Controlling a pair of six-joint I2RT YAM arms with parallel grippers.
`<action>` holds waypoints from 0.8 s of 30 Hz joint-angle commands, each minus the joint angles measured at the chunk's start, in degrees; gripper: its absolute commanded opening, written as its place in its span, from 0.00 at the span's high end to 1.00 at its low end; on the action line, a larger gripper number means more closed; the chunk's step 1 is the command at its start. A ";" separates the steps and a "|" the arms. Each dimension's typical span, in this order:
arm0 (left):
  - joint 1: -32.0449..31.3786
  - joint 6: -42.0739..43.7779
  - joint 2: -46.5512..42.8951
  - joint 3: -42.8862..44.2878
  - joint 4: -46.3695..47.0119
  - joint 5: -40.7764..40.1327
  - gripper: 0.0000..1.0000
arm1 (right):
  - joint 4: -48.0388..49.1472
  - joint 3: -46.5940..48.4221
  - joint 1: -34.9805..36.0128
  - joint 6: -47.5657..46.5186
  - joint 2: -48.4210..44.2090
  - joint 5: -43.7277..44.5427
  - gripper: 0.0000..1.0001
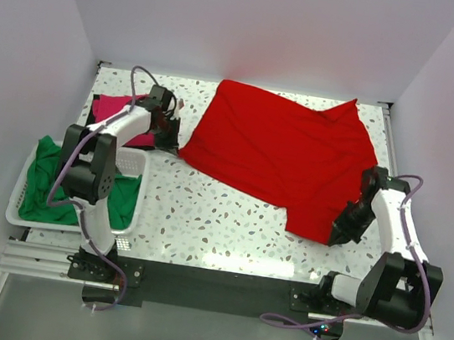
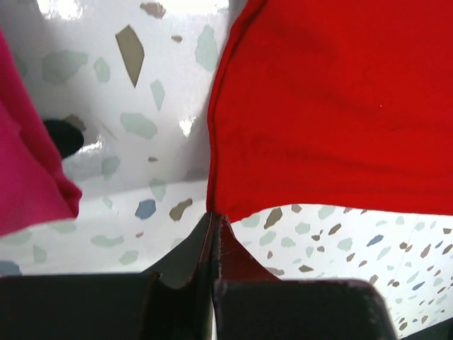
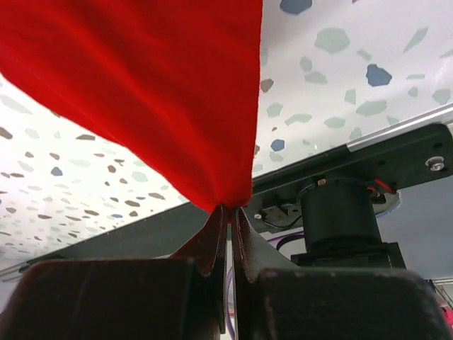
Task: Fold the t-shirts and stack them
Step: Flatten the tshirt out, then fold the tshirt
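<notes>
Red t-shirt (image 1: 279,160): lay spread flat, close to the basket (image 1: 13,209), on its right side.
Left gripper (image 1: 166,138): clamped on the shirt corner nearest the basket.
Right gripper (image 1: 341,234): clamped on the near right corner.
Other tees: green t-shirt (image 1: 39,182) in the basket, magenta-pink t-shirt (image 1: 117,111) just behind it.
Risk: both pinches held only thin corner cloth, so a lift could let it slip.
Risk: uneven pulling would likely skew the fold or drag cloth onto the pink tee.

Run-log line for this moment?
red t-shirt: spread, unfolded | left end effector: shut on its left corner | right end effector: shut on its near right corner | pink t-shirt: far left | green t-shirt: in basket
</notes>
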 commanded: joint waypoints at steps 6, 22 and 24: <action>0.70 -1.69 -10.61 -6.36 -3.47 -2.18 1.00 | -9.40 -2.96 3.53 3.37 -8.09 -1.20 1.00; 0.70 -1.95 -11.85 -5.24 -5.14 0.10 1.00 | -7.39 0.55 4.68 6.27 -9.52 -1.91 1.00; 0.70 -1.95 -9.84 -2.95 -5.32 0.54 1.00 | -4.94 2.82 4.68 6.44 -6.71 -1.29 1.00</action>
